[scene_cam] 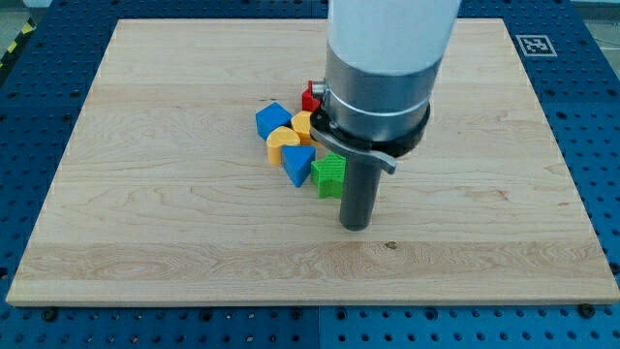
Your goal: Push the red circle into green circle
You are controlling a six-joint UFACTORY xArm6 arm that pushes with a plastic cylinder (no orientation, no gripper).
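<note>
A small cluster of blocks lies at the board's middle. A red block [310, 96] shows at the cluster's top, partly hidden behind the arm, so its shape cannot be made out. A green block [329, 174] sits at the cluster's lower right; its shape is unclear, with ridged sides. My tip [356, 226] rests on the board just below and right of the green block, with the rod almost touching the block's right side. The red block is well above the tip, on the far side of the cluster.
A blue cube [272, 120], two yellow blocks [302, 124] [282, 142] and a blue triangular block [298, 165] lie between the red and green blocks. The arm's wide body [383, 68] hides the board's upper middle. The wooden board [145, 194] sits on a blue perforated table.
</note>
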